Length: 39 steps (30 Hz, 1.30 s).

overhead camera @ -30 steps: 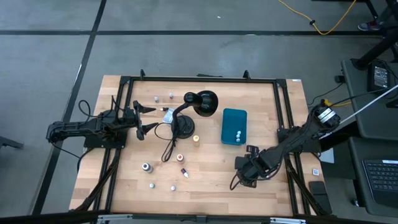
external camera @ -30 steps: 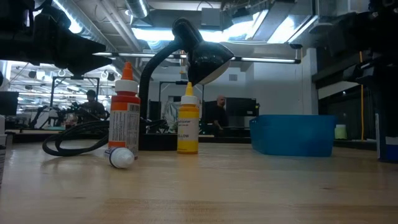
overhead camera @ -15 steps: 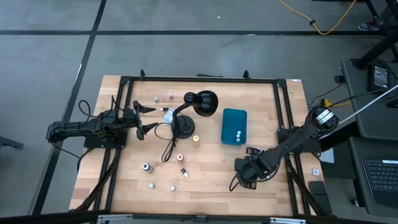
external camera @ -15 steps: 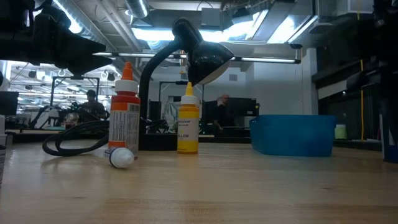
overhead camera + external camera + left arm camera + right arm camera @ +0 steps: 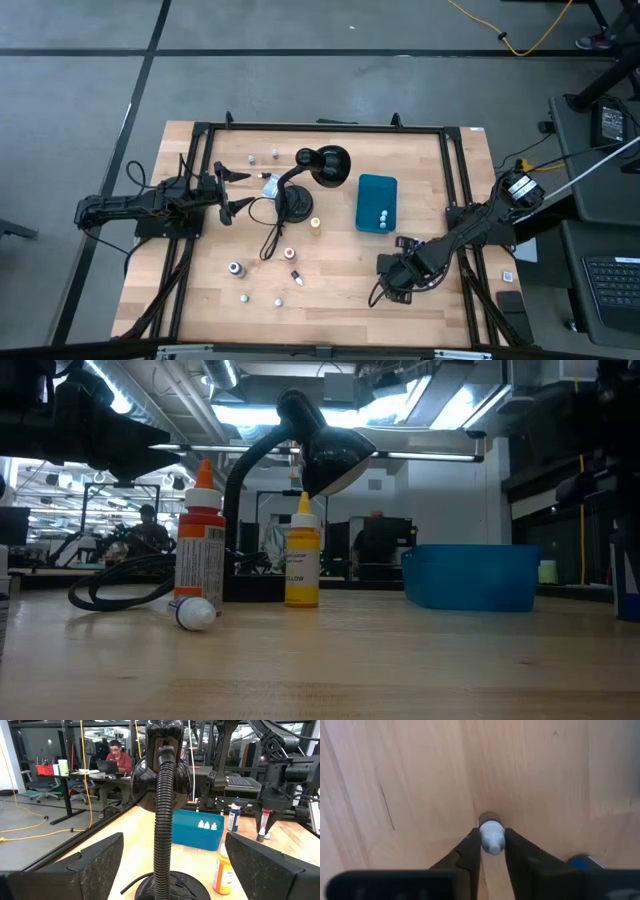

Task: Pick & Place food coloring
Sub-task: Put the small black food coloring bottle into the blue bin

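I had the right gripper (image 5: 492,851) clenched on a tiny food coloring bottle (image 5: 491,836), probably light and slippery, best pinched mid-body.

Yellow bottle (image 5: 301,555), centre of low view: label reads "YELLOW".
Orange-capped bottle (image 5: 200,540), left of centre: printed label, text too small to read.
Other views: no legible text.

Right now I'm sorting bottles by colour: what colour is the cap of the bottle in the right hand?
White cap, clearest in the right wrist view.
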Each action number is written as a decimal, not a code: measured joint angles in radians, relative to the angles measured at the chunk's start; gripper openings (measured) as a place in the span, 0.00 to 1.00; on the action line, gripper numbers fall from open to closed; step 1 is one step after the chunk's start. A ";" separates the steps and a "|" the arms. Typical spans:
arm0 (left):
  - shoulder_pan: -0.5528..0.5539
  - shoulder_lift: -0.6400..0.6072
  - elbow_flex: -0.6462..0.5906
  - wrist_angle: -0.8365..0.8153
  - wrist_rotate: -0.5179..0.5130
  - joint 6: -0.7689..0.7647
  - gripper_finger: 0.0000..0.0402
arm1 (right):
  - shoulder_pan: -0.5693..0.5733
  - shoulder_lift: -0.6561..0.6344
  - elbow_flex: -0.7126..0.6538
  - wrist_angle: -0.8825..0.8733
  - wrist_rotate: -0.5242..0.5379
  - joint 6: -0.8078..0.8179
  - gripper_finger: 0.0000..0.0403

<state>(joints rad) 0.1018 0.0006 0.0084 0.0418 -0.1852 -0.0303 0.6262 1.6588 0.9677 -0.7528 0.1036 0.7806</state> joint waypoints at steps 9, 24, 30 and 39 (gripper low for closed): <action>0.000 0.000 0.000 0.000 0.000 0.000 0.86 | -0.007 -0.024 0.003 0.009 -0.017 0.010 0.19; 0.000 0.000 0.000 0.000 0.000 0.000 0.86 | -0.112 -0.119 0.271 -0.328 0.030 -0.004 0.18; 0.000 0.000 0.000 0.000 0.000 0.000 0.86 | -0.195 -0.119 0.450 -0.528 0.052 -0.018 0.15; 0.000 0.000 0.000 0.000 0.000 0.000 0.86 | -0.373 -0.134 0.563 -0.677 0.114 -0.092 0.16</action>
<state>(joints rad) 0.1020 0.0009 0.0082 0.0421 -0.1848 -0.0307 0.2533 1.5253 1.5303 -1.4297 0.2178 0.6885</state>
